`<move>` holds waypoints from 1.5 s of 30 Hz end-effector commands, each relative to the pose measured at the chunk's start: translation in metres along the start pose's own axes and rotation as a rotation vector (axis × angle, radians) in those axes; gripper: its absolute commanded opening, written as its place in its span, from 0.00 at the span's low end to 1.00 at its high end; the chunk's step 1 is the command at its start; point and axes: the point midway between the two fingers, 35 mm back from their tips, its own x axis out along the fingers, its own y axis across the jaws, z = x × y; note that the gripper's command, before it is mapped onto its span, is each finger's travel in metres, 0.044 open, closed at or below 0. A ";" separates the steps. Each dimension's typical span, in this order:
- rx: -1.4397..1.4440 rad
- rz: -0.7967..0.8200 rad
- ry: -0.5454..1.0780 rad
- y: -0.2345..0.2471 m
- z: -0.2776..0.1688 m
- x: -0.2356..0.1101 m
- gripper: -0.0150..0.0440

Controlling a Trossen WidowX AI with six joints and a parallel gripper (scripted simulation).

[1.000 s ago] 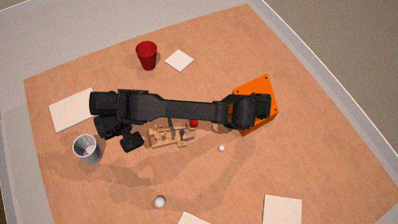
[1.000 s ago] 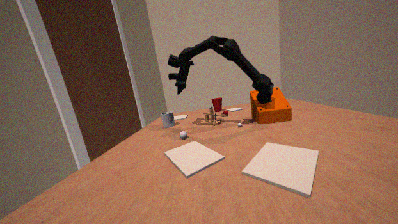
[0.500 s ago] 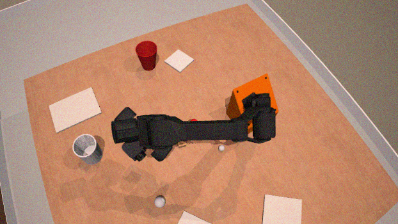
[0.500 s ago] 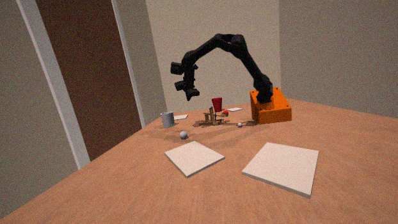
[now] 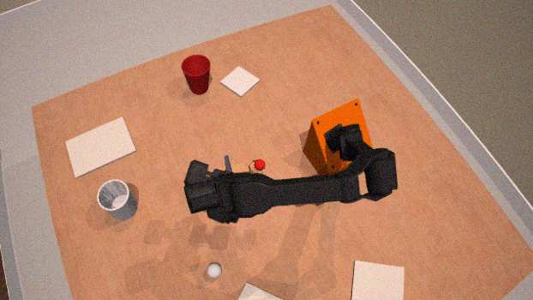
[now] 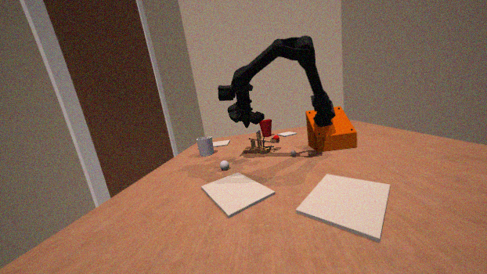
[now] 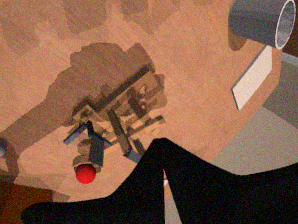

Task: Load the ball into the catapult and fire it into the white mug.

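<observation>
The arm reaches out from its orange base (image 5: 348, 112) across the middle of the wooden table (image 5: 300, 64), and the gripper (image 6: 247, 122) hangs above the catapult (image 6: 258, 146) with its jaws pressed together on nothing. From the wrist view the catapult (image 7: 123, 112) lies directly below, a red ball (image 7: 85, 173) sitting at one end of it; the same red ball (image 5: 259, 164) peeks out just beside the forearm in the top view. The white mug (image 5: 114, 198) stands well apart toward the table's left side, near the grey border (image 5: 26, 51), with bare wood between it and the catapult. Room to move: a wide open stretch of tabletop runs along the right side of the arm toward the far edge, and another lies between the catapult and the near slabs. Now the count. Balls on the table: one white ball (image 5: 213, 270) near the bottom edge, one small white ball (image 6: 293, 153) just in front of the base, plus the red one, so three. Cups: one red cup (image 5: 196, 73) toward the top edge and the one white mug. Flat white slabs: one large slab (image 5: 99, 146) at left, a small slab (image 5: 240, 81) beside the red cup, a third slab (image 5: 378, 280) at the bottom right, and a fourth slab (image 5: 257, 293) cut off by the bottom edge, four in all.
</observation>
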 end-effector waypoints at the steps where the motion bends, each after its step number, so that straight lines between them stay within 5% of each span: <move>1: -0.104 0.003 0.064 0.019 -0.010 0.002 0.25; 18: -0.568 0.068 0.327 0.094 -0.065 0.008 0.25; 45: -0.573 0.069 0.327 0.105 -0.051 0.038 0.25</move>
